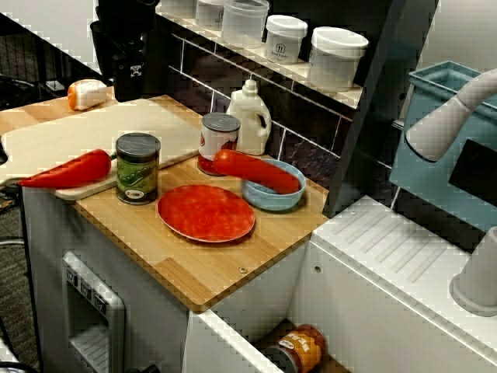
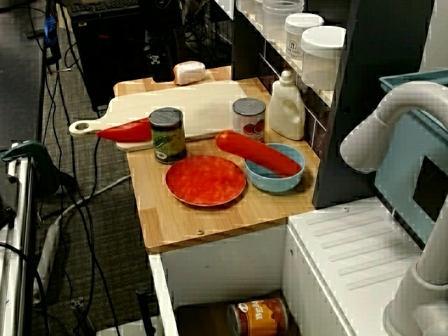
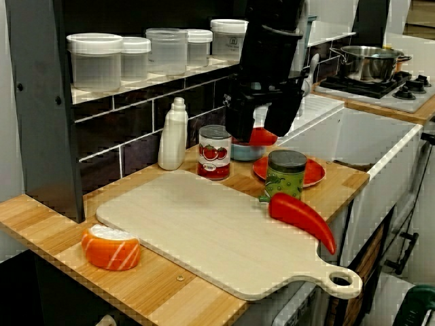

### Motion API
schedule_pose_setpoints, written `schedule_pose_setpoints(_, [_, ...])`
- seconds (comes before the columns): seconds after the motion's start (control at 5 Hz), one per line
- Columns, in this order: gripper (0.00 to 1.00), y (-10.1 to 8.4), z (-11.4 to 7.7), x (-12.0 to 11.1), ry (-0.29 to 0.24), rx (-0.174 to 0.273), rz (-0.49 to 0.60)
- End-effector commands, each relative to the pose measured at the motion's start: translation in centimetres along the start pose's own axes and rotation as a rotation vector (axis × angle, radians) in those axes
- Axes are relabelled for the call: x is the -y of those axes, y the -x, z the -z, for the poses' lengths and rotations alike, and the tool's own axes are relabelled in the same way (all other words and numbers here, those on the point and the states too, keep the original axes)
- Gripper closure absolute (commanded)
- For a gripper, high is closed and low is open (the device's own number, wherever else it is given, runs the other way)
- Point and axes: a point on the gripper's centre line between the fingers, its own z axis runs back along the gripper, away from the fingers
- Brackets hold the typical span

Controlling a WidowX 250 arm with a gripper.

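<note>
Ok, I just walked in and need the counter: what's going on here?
The robot's black gripper hangs above the cutting board, fingers apart and empty. A red pepper lies on the board's edge beside a green can. Another long red vegetable rests across the blue bowl.

Below the jaws runs a pale wooden tabletop, carried on white cabinet fronts. Beside the jaws, along the tabletop's back edge, stands a wall of dark glossy tiles with light grout. Just above the tiles, a shelf holds lidded clear jars. Beyond the jaws, in the view from the board's end, lie a white ribbed drainboard and a hob bearing a steel pot. Far below the jaws, the floor is grey carpet strewn with cables. The light is even and indoor.
</note>
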Motion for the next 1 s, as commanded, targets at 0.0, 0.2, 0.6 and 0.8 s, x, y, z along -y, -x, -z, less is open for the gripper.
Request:
schedule_pose_setpoints(0.0, [0.0,0.0,0.0,0.0,0.0,0.0,0.0])
schedule_pose_setpoints(0.2, [0.0,-0.09,-0.18,-0.07,0.0,0.004,-0.009])
schedule_pose_setpoints(0.6, [0.0,-0.45,-0.49,-0.29,0.0,0.004,-0.016])
schedule_pose_setpoints(0.8, [0.0,-0.34,-0.68,-0.89,0.007,-0.004,-0.008])
